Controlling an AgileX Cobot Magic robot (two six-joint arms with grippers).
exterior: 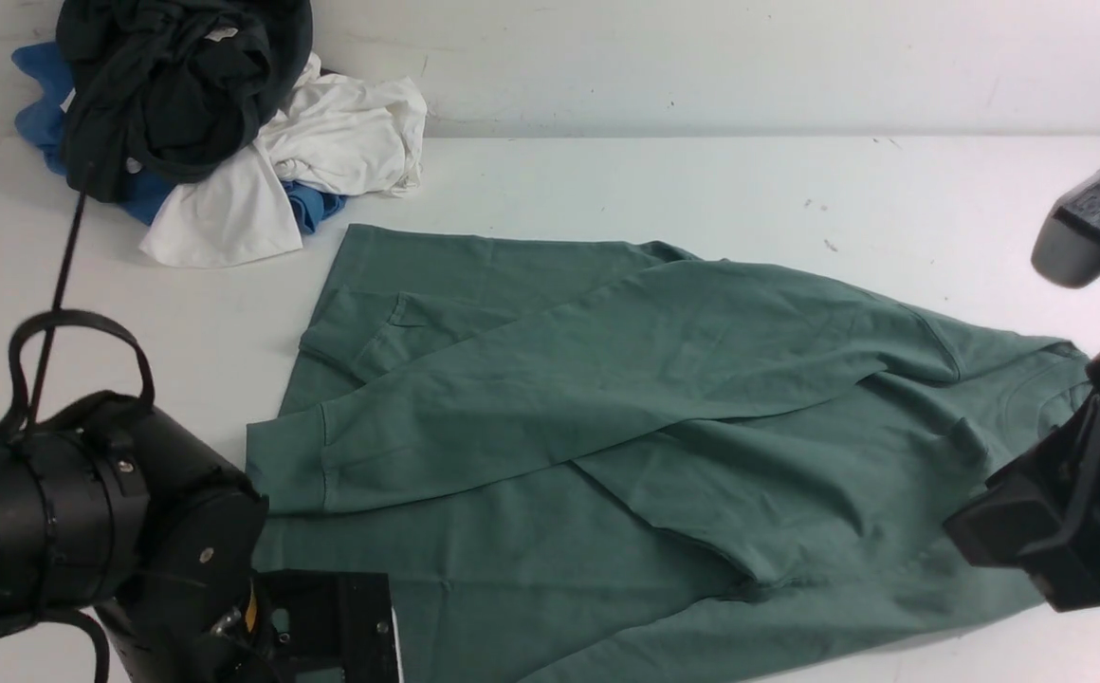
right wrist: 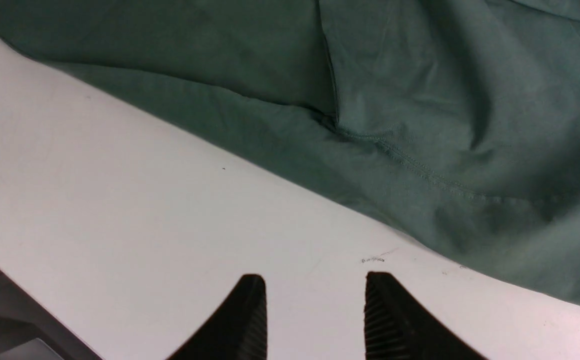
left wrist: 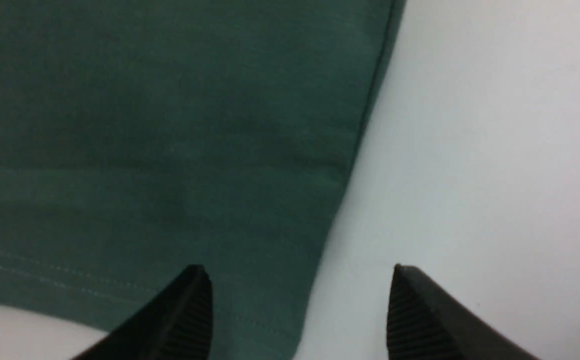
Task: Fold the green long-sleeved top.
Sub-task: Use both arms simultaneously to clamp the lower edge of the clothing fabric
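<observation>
Robot lab: white table (exterior: 702,190), clothes pile (exterior: 228,123)

Black arms (exterior: 57,512), silver screws (exterior: 207,555), a looped cable (exterior: 85,321), ribbed pincer fingertips (left wrist: 192,315).

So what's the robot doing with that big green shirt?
It is folding the green long-sleeved top, which lies spread on the white table. One sleeve already lies across the body. Right now neither gripper holds anything. The left gripper is open over the top's edge, and the right gripper is open over bare table beside the cloth. A pile of other clothes sits in the far corner, away from both arms.
</observation>
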